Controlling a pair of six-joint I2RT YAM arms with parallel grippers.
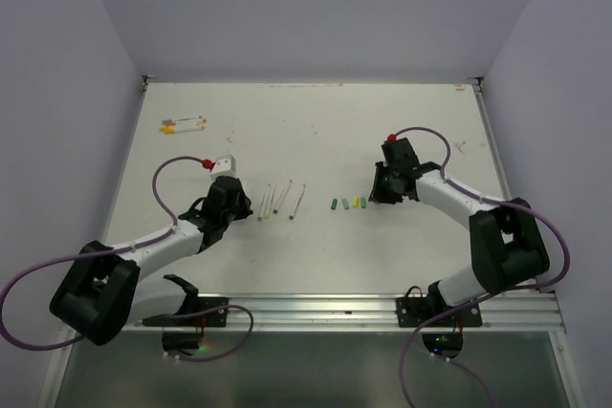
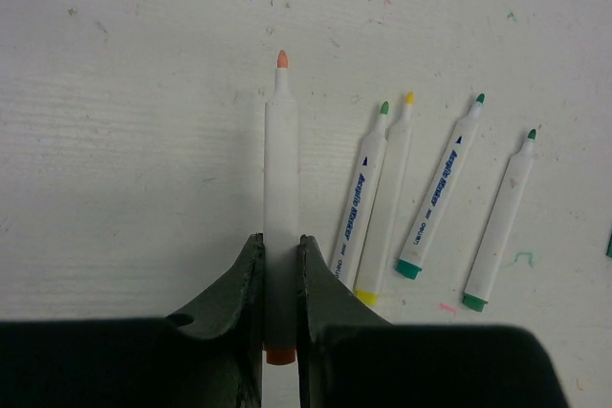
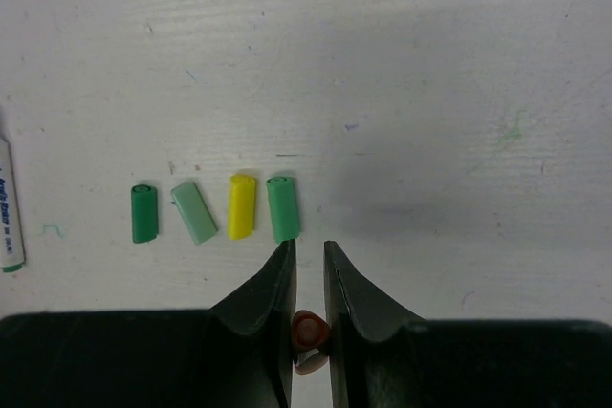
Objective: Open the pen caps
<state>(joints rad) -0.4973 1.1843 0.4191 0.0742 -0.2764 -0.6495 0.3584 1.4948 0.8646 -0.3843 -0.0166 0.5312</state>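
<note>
Since the pens and caps are light, hard, smooth plastic, they need only a modest squeeze, though I judge they would roll or slide out lengthwise if held loosely. The left fingers (image 2: 254, 267) are clenched on the orange pen (image 2: 282, 160) low on its barrel, close to the orange tail plug. Its bare felt tip points away over the table (image 2: 115, 140), and that soft tip is best left untouched. The right fingers (image 3: 284, 271) are clenched on the orange cap (image 3: 309, 334), which sits deep between them and end-on to the wrist camera. With the two pieces apart, this pen counts as opened.

Four open pens (image 2: 435, 193) lie loosely side by side just to the right of the held one, around the middle of the table. Four caps (image 3: 242, 205) form a row further toward the right edge: dark green, pale green, yellow and green. The last green one lies just beside the tip of the right fingers, so a careless set-down could knock it rolling.

A few more pens (image 1: 182, 124) lie near the far left corner, too small to tell whether they are capped. A grip at mid-barrel would suit them best. Bare table lies past the right end of the cap row. Walls close the far, left and right edges.
</note>
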